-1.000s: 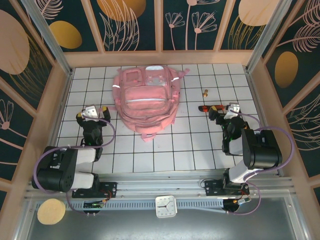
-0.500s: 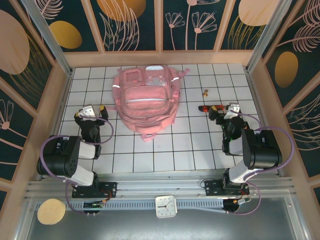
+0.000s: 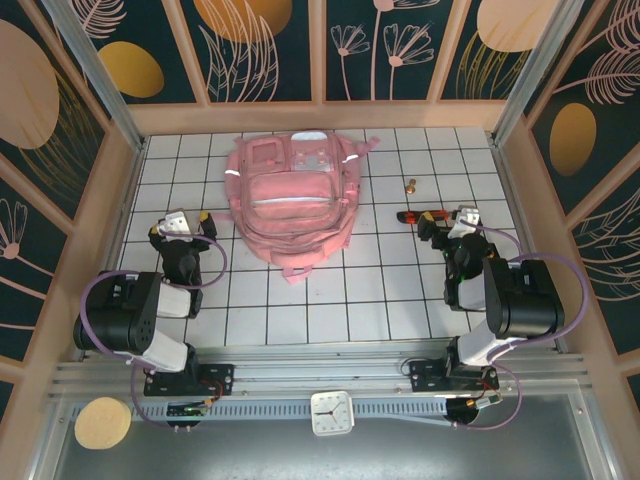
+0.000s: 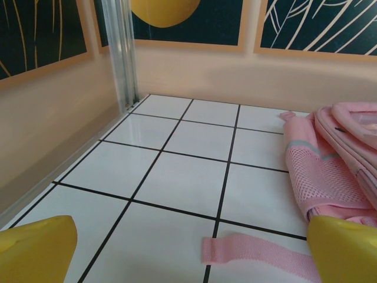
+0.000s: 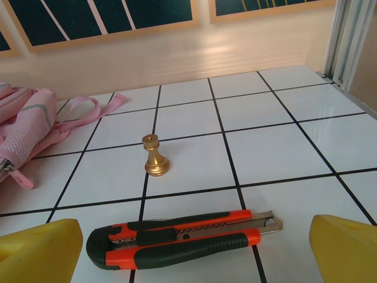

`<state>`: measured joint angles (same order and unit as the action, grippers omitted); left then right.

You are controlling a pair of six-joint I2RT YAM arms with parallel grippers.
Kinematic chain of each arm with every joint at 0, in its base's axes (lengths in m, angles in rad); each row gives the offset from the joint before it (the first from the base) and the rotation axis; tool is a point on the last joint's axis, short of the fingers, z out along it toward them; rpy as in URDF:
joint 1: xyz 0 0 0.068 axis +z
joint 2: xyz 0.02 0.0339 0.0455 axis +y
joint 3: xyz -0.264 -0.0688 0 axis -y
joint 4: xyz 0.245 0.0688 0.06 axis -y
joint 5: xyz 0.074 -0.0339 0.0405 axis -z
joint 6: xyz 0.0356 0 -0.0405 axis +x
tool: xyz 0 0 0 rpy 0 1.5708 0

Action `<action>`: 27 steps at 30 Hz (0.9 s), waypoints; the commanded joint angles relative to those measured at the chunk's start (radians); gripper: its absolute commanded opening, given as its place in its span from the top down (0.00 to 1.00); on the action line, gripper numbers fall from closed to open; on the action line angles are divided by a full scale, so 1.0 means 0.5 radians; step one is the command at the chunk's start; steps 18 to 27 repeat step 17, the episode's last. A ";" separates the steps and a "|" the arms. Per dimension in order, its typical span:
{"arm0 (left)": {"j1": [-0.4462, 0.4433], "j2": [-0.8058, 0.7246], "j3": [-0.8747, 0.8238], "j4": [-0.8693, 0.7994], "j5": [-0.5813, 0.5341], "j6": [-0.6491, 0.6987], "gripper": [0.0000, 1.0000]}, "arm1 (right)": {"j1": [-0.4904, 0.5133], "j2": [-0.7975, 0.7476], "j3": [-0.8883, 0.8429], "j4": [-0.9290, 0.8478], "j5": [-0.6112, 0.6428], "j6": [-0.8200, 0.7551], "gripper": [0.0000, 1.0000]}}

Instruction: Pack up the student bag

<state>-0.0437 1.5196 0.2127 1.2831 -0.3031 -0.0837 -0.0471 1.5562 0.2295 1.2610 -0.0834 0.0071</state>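
White tiles with dark grid lines cover the table, boxed in by low wooden walls under dark leaf-patterned panels. At the left of the overhead view the left gripper sits near the left wall with its fingers spread wide and nothing between them. Only a small gap separates it from the backpack.

The backpack lies flat in the upper middle, front pockets facing up. It looks soft, floppy and probably light, so it should sag and drag rather than lift as one piece. A strap, the loop at its lower end or a zip pull looks the best hold (I cannot tell whether the zips are open).

Right of the backpack the tiles are open apart from a small gold chess rook and, nearer, an orange-and-black box cutter. The two are near each other but not touching. The right gripper is just below the cutter, fingers fully apart and empty. The right wall is close behind it, so the free room is toward the middle.
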 commanded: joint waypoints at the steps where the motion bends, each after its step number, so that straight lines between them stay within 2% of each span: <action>1: 0.014 0.000 0.016 0.042 -0.014 -0.049 0.01 | -0.010 0.016 -0.010 0.113 -0.002 0.017 0.01; 27: 0.014 -0.002 0.016 0.044 -0.014 -0.048 0.01 | -0.007 0.014 -0.011 0.113 0.004 0.017 0.01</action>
